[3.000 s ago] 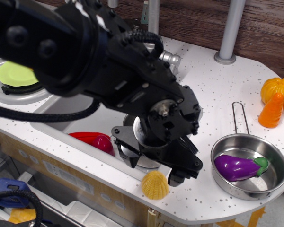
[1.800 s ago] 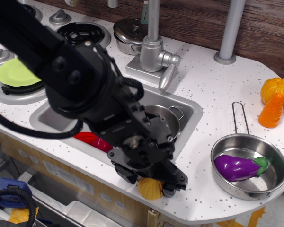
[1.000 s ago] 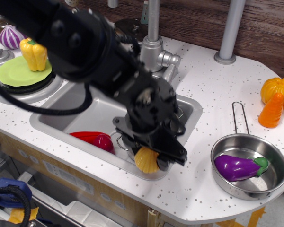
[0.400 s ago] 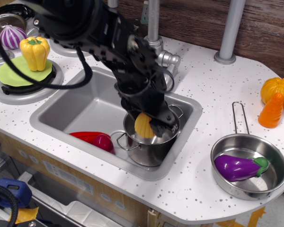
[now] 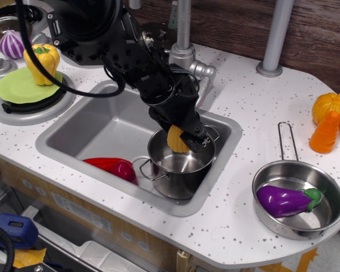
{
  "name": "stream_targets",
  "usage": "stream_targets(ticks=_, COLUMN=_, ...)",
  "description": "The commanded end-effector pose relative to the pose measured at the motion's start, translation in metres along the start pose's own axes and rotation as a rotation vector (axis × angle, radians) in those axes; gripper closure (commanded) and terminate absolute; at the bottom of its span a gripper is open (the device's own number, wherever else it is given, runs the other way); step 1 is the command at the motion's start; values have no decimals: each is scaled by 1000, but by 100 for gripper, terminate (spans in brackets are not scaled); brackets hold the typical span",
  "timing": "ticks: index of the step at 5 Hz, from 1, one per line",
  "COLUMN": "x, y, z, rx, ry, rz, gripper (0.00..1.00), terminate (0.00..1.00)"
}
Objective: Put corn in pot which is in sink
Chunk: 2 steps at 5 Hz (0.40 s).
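corn (image 5: 176, 139) clamped in the fingers (image 5: 183, 141), held above the open mouth of the pot (image 5: 179, 166), which stands in the sink (image 5: 102, 129). since the previous frame: corn shifted slightly toward the pot's back rim; arm drawn back. red item (image 5: 114, 167) lies beside the pot, unchanged. eggplant (image 5: 286, 199) in pan (image 5: 323, 218) on desk (image 5: 255, 105), unchanged.

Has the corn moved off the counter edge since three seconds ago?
Yes. The corn, held by the gripper, went from the front counter edge up and back, over the pot.
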<state>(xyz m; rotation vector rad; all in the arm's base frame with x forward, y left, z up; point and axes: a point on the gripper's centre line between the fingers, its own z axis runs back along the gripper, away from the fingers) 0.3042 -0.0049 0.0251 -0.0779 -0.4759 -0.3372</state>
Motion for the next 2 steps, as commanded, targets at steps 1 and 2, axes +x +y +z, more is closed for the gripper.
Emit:
stream_targets(ticks=1, x=9, y=6, z=6, rx=18, ry=-33, rz=-2, gripper=0, terminate=0)
stream_targets(ticks=2, x=9, y=6, z=6, rx=18, ry=-33, rz=-2, gripper=0, terminate=100)
